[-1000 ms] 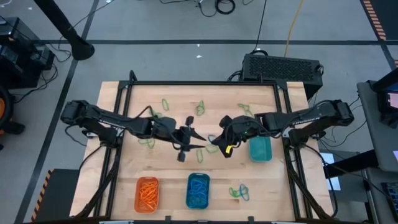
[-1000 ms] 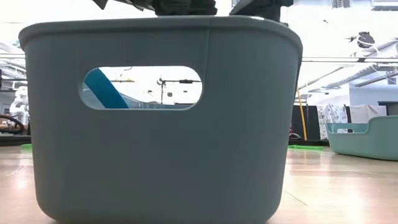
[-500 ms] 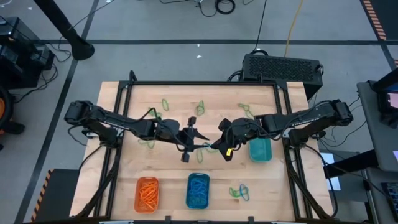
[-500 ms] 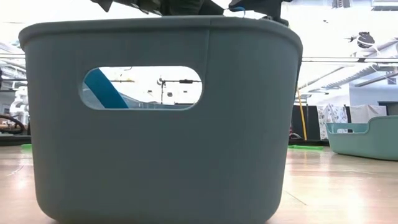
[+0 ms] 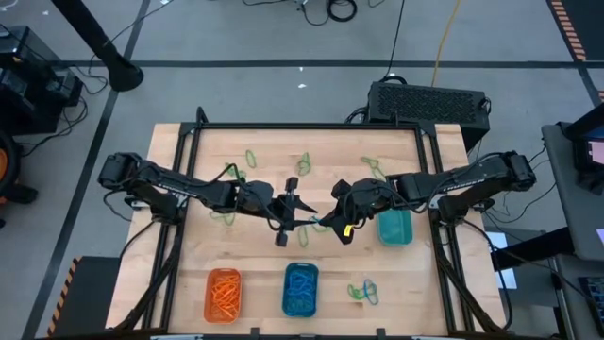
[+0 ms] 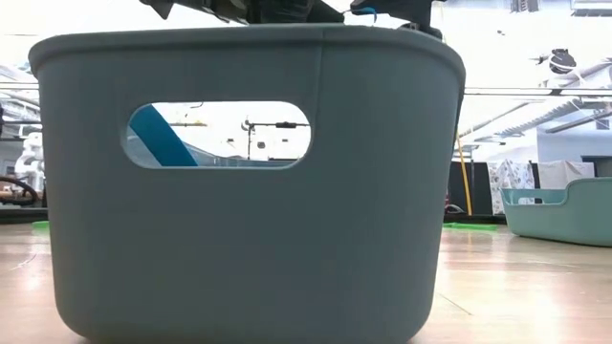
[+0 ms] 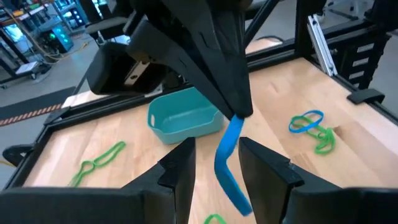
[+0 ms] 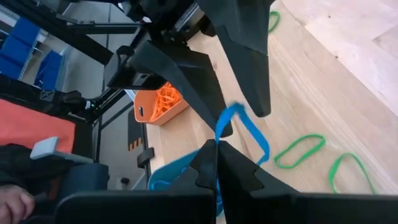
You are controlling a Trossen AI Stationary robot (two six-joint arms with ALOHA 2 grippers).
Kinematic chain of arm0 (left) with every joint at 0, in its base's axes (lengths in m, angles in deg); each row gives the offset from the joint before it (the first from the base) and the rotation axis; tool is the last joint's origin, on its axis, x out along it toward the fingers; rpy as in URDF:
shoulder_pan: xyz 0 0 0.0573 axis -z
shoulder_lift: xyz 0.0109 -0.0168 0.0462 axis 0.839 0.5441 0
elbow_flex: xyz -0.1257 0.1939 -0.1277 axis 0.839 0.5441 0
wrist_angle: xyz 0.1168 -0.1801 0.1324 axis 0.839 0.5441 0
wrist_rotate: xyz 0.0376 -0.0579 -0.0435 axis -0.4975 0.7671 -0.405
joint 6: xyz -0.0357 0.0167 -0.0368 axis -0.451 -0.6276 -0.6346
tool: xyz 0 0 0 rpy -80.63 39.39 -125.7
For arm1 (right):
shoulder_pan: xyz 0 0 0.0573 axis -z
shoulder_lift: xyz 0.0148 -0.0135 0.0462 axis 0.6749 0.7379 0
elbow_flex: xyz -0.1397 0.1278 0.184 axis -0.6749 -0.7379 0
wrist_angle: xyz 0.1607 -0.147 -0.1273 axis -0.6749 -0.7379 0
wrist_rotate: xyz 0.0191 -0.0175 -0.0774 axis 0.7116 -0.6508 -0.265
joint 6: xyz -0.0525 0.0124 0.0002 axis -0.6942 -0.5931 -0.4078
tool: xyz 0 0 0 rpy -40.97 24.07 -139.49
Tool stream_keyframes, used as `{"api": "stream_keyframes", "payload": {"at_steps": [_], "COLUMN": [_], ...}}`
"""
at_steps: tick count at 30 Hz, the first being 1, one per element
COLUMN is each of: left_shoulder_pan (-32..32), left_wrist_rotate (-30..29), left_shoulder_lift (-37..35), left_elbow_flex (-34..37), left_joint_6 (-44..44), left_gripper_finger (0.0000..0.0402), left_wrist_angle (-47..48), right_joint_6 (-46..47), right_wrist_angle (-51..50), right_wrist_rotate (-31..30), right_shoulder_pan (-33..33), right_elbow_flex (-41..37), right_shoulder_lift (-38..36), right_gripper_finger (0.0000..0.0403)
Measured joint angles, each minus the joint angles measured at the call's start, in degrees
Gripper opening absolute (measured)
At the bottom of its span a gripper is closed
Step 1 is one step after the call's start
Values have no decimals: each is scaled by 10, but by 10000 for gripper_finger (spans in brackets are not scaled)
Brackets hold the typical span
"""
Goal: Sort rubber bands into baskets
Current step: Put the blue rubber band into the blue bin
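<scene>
A blue rubber band [image 7: 227, 163] hangs over the middle of the table, with my right gripper [image 5: 327, 222] shut on it. My left gripper [image 7: 214, 173] faces it from the table's left, open. Its two fingers stand on either side of the hanging loop, and I cannot see them touch it. The orange basket [image 5: 224, 294] and the blue basket [image 5: 300, 289] stand at the near edge with bands inside. The teal basket [image 5: 394, 227] stands at the right. Several green bands [image 5: 253, 157] lie loose on the far half. My right gripper pinches the blue band's upper end [image 7: 236, 122] between its two shut fingertips. The fingers slant down from the table's right side. The loop hangs slack below them, clear of the table.
A small heap of green and blue bands [image 5: 363, 291] lies near the front right corner. More green bands [image 5: 224, 215] lie under my left arm. A basket wall [image 6: 249, 182] fills the low view. A dark frame [image 5: 311, 127] runs around the table.
</scene>
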Motion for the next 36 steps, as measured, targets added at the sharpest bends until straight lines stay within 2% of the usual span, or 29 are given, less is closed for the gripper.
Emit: {"api": "stream_keyframes", "payload": {"at_steps": [27, 31, 36], "left_shoulder_pan": [4, 4, 4], "left_wrist_rotate": [-9, -14, -11], "left_shoulder_lift": [16, 16, 16], "left_elbow_flex": [1, 1, 1], "left_joint_6": [-3, -4, -4], "left_gripper_finger": [129, 109, 47], "left_wrist_angle": [-3, -2, -1], "right_joint_6": [-5, -5, -9], "right_wrist_angle": [31, 32, 32], "right_wrist_rotate": [0, -5, -5], "right_shoulder_pan": [0, 0, 0], "right_elbow_flex": [0, 0, 0], "right_shoulder_lift": [-1, -1, -1], "right_gripper_finger": [0, 0, 0]}}
